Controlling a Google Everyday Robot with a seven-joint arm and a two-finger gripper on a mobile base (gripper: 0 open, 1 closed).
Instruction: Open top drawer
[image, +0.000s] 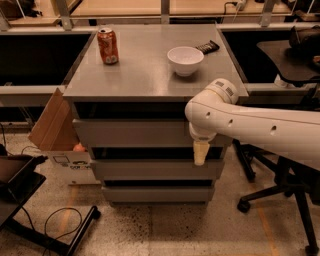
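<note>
The top drawer (130, 132) is the uppermost grey flat front of the cabinet, just under the grey top (150, 75), with a dark gap above it. Two similar fronts lie below it (150, 169) (155, 194). My white arm (260, 132) reaches in from the right across the cabinet's front right corner. My gripper (200, 152) points down, its cream tip hanging in front of the right end of the top drawer's lower edge and the gap beneath it. The drawer's inside is not visible.
On the cabinet top stand a red soda can (108, 46), a white bowl (185, 60) and a dark snack bar (207, 47). A cardboard box (55, 135) leans at the left. An office chair (280, 195) is at the right. A black stand and cable (45, 225) lie bottom left.
</note>
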